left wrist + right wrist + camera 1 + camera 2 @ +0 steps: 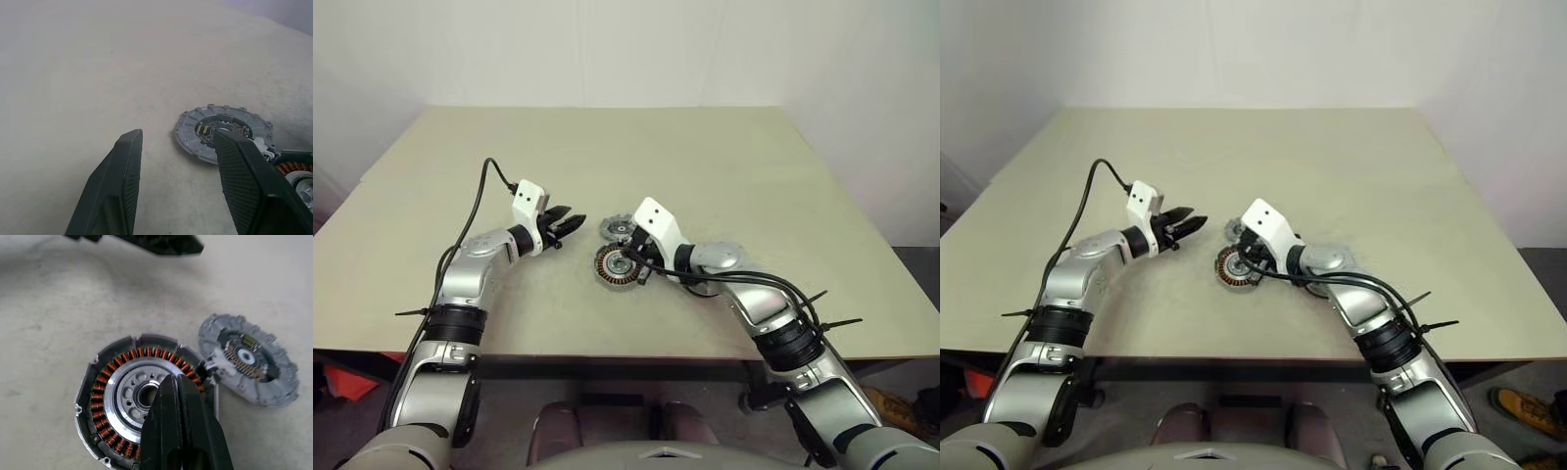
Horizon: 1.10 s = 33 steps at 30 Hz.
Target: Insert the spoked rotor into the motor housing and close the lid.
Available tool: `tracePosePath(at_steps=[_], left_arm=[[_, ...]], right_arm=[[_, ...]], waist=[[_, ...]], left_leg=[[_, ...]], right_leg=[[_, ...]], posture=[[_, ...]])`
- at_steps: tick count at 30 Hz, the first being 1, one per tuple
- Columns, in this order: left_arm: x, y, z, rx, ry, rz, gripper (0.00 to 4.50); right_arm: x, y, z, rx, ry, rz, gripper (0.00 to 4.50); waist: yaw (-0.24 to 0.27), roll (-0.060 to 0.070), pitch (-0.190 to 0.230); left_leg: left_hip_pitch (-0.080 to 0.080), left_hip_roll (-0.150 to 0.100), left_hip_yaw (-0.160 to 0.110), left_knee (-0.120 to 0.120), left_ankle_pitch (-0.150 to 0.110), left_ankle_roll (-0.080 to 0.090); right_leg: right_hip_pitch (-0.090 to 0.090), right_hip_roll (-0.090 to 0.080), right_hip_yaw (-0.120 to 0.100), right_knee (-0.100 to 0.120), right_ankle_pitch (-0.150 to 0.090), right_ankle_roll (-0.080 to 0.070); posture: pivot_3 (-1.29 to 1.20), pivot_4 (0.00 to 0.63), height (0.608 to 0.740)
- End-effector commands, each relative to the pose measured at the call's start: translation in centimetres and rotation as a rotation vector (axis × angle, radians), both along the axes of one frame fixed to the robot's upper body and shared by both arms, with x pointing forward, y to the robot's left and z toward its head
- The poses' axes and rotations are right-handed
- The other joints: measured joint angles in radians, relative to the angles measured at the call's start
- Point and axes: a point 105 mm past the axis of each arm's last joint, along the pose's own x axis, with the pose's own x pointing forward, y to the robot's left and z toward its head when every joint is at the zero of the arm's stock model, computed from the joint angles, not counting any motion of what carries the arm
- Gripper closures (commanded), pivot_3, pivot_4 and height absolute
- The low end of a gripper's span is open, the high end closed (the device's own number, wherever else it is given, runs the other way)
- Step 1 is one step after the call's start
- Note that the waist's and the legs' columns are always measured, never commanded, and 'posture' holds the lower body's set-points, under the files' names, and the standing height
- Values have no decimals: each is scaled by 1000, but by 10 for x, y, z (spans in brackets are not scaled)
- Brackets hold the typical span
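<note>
Motor housing (142,404) is laid flat on the table (705,147), copper windings facing up, right under the right gripper (178,396), whose fingers are pinched together on nothing. Lid (249,360) is seen just beside it. Left gripper (178,161) is held half open, empty.

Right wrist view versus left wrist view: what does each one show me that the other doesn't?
Right wrist view: the housing's whole ring of copper windings around a silver centre, with the right gripper shut over it. Left wrist view: the left gripper open and holding nothing, plus a wide stretch of table. Both: the lid with its notched rim, lying flat on the table right beside the housing; the left wrist view catches just an edge of the housing.
</note>
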Motion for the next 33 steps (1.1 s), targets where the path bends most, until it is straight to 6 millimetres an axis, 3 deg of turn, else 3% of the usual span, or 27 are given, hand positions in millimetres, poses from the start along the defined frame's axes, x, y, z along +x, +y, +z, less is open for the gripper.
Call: tracePosePath(at_steps=[1,5,9,18,26,30,33], left_arm=[[4,-1,14,-2,-54,0,2063],[4,-1,14,-2,-55,4,2063],[4,2,15,1,-58,12,2063],[3,3,12,4,-55,19,2063],[4,1,11,4,-50,11,2063],[4,2,11,8,-49,14,2063],[4,4,11,11,-50,20,2063]], right_arm=[[2,4,12,18,-38,12,4472],[4,2,-4,9,18,-9,4472],[10,-5,-35,-30,84,-72,4472],[13,-2,9,38,-24,-38,4472],[0,12,13,45,-18,17,4472],[-1,11,-6,35,49,-2,4472],[6,0,-37,-4,129,-78,4472]], waist=[[0,0,0],[0,0,0],[-1,0,0],[0,0,0],[0,0,0],[0,0,0],[-1,0,0]], left_leg=[[0,0,0,0,0,0],[0,0,0,0,0,0],[0,0,0,0,0,0],[1,0,0,0,1,-2],[1,1,0,-2,1,-2],[1,0,0,-2,2,-3],[1,1,0,-2,2,-3]], right_leg=[[0,0,0,0,0,0],[0,0,0,0,0,0],[0,0,0,0,0,0],[1,0,-1,1,0,0],[1,0,-1,0,0,-1],[1,0,-1,0,-1,-1],[1,0,-1,0,-1,-1]], posture=[[0,0,740],[0,0,740],[0,0,740],[0,0,740],[0,0,740],[0,0,740],[0,0,740]])
